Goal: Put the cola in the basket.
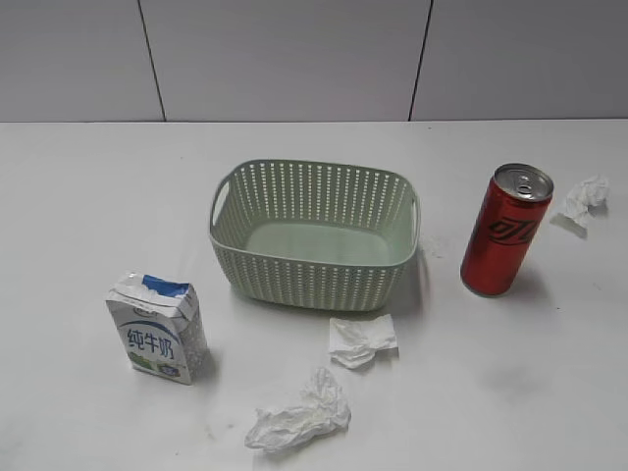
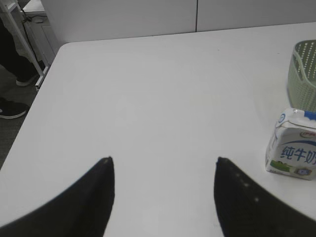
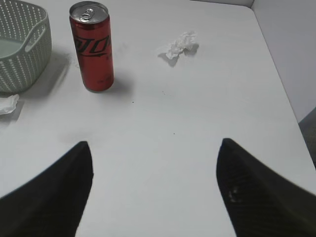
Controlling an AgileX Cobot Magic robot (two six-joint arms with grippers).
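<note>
The cola [image 1: 504, 232] is a tall slim red can with a silver top, standing upright on the white table just right of the basket [image 1: 314, 272]. The basket is pale green, perforated and empty, at the table's middle. The right wrist view shows the cola [image 3: 93, 48] at upper left, with the basket [image 3: 22, 54] at the far left edge. My right gripper [image 3: 154, 143] is open and empty, well short of the can. My left gripper [image 2: 164, 159] is open and empty over bare table; the basket's corner [image 2: 302, 74] shows at its right edge. Neither gripper shows in the exterior view.
A white-and-blue milk carton [image 1: 157, 328] stands front left of the basket; it also shows in the left wrist view [image 2: 292, 144]. Crumpled tissues lie in front of the basket [image 1: 362, 340], nearer the front edge [image 1: 299, 415], and right of the can [image 1: 583, 199]. The table's left edge [image 2: 34, 106] and right edge [image 3: 279, 64] are near.
</note>
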